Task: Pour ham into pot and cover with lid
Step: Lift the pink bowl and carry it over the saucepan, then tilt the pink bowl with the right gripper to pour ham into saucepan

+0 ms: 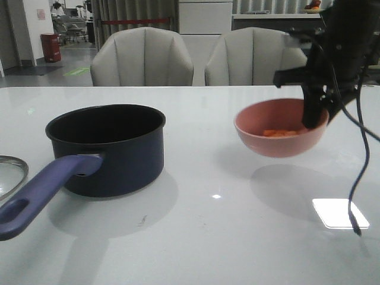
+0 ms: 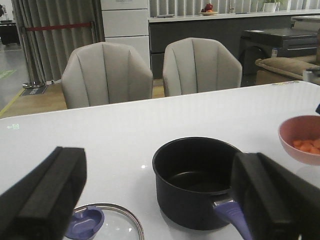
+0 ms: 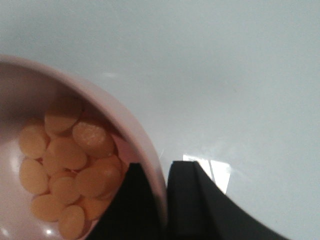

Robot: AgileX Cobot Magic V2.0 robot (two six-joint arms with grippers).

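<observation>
The dark navy pot (image 1: pixel 113 148) stands at the left of the table, its purple-blue handle (image 1: pixel 41 193) pointing toward me; it also shows in the left wrist view (image 2: pixel 195 180). The glass lid (image 1: pixel 9 172) lies flat left of the pot, its blue knob in the left wrist view (image 2: pixel 82 222). My right gripper (image 1: pixel 313 116) is shut on the rim of the pink bowl (image 1: pixel 279 127) and holds it above the table, right of the pot. Several orange-pink ham pieces (image 3: pixel 65 165) lie in the bowl. My left gripper (image 2: pixel 160 200) is open and empty, back from the pot and lid.
Two grey chairs (image 1: pixel 142 56) stand behind the table's far edge. A dangling cable (image 1: pixel 355 196) hangs from the right arm down to the table. A bright window reflection (image 1: pixel 338 212) lies on the table at the right.
</observation>
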